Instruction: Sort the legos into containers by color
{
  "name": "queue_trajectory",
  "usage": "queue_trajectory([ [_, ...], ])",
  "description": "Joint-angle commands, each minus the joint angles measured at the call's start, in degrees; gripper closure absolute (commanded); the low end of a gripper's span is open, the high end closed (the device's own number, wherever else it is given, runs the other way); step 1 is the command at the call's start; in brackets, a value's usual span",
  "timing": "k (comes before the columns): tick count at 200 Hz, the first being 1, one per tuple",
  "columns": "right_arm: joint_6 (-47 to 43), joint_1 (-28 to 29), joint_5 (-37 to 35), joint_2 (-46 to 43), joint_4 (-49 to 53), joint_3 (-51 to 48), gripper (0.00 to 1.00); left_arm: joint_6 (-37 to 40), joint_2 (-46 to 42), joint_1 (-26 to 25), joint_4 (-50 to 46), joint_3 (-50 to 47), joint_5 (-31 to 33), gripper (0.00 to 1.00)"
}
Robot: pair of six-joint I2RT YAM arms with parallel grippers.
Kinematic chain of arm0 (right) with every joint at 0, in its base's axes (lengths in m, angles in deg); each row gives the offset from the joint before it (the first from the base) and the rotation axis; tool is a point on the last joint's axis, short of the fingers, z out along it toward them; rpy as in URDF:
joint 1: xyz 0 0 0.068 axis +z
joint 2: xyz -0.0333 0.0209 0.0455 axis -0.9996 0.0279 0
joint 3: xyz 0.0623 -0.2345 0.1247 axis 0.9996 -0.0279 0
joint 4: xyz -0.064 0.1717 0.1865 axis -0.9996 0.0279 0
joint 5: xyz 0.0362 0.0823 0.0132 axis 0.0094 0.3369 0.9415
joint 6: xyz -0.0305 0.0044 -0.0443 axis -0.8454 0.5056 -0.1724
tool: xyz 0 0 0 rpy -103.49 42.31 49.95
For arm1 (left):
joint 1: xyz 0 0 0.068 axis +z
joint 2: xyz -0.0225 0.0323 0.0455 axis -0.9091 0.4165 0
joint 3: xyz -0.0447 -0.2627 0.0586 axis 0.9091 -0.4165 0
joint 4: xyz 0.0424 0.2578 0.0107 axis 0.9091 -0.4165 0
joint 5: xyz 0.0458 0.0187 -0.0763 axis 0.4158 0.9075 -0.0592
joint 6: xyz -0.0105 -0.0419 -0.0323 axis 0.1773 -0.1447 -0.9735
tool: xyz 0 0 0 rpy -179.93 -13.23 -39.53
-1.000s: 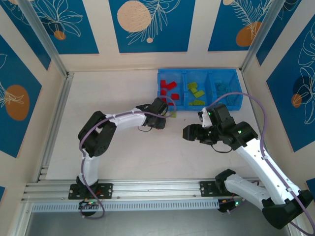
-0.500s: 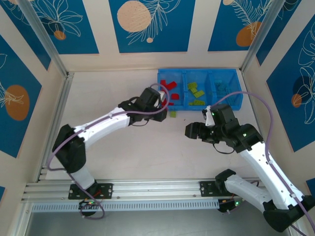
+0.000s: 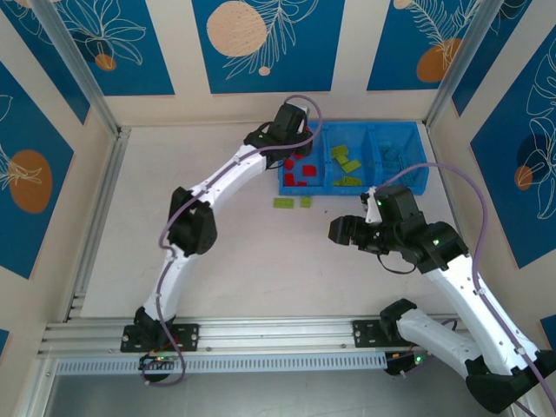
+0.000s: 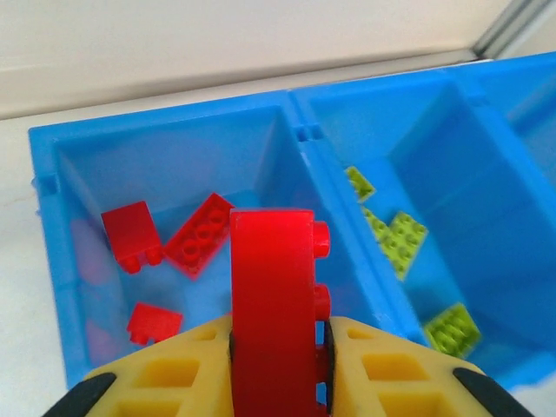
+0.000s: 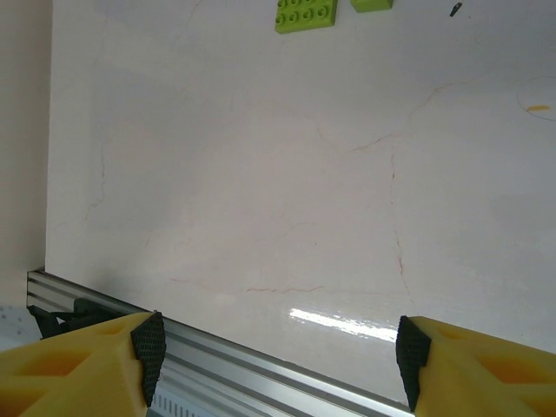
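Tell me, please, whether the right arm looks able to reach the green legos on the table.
Likely yes: the open right gripper faces the green legos with nothing between; the left gripper is over the tray.

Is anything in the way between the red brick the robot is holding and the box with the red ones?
Nothing visible is. The left gripper holds the red brick just above the open left compartment. Other red legos lie on its floor, with bare space between them.

Lego bricks in a three-part blue tray (image 3: 395,128).
Reds (image 4: 201,234) left, limes (image 4: 401,241) middle, light blues (image 3: 391,156) right; one red brick (image 4: 274,278) upright in the left tool (image 4: 276,334) above the reds; two lime bricks (image 3: 283,202) on the worktop (image 3: 243,252) just outside.
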Motion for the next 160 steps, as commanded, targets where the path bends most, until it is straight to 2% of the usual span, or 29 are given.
queue_trajectory([
  [1, 0.5, 0.5, -1.5, -1.7, 2.7, 2.1, 0.27, 2.3, 3.1, 0.4, -6.9, 9.2, 0.5, 0.67],
  [20, 0.5, 0.5, -1.9, -1.9, 3.0, 2.5, 0.27, 2.5, 2.5, 0.4, -8.2, 9.2, 0.0, 0.55],
  [38, 0.5, 0.5, -1.8, -1.6, 2.0, 2.5, 0.27, 2.3, -0.7, 0.2, -9.0, 6.8, -1.7, 0.53],
  [59, 0.2, 0.6, -3.1, -0.1, 1.2, 2.6, 0.27, 2.0, -9.3, -0.5, -7.1, -2.9, -3.5, 0.53],
  [89, 0.9, 2.7, -7.8, 4.7, -1.7, 1.5, 0.27, 1.1, -30.3, -2.3, 1.3, -27.7, -6.1, 0.53],
  [116, 1.9, 6.5, -13.7, 13.9, -7.3, 1.9, 0.27, 3.4, -50.9, -5.1, 5.1, -48.0, -4.0, 0.53],
  [133, 2.2, 7.9, -17.2, 21.2, -10.9, 3.0, 0.27, 7.8, -63.1, -7.3, 3.4, -56.8, -1.6, 0.53],
  [160, 2.4, 8.4, -21.3, 32.5, -19.7, 4.5, 0.27, 14.9, -78.7, -8.4, -2.2, -65.2, -4.1, 0.5],
])
